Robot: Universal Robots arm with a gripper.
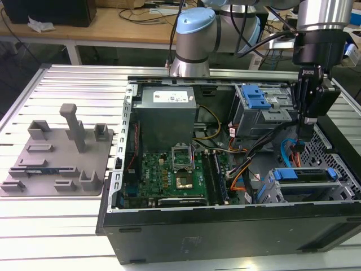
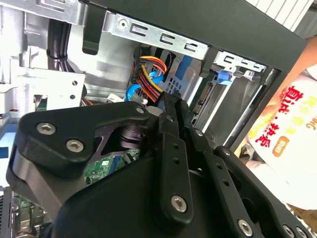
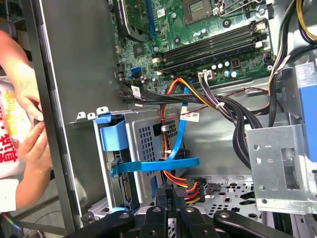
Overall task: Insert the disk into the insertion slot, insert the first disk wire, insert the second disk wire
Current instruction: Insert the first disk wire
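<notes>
Reaching down at a slant into the open case [image 1: 214, 237], the arm [image 1: 322, 22] hangs near the tall cage [image 1: 265, 110] and the slot [image 1: 272, 191], where the disk [image 1: 298, 174] sits in its blue frame. The gripper [image 1: 309, 119] is pressed together just beside coloured wires [image 3: 184, 184] and a blue cable [image 3: 153, 165]; whether anything is pinched cannot be told. The first wrist view adds a person's hands in front of a printed shirt outside the case.

black gripper [image 2: 173, 101], coloured wires [image 2: 148, 69] just beyond, metal rail [image 2: 158, 35]
</notes>
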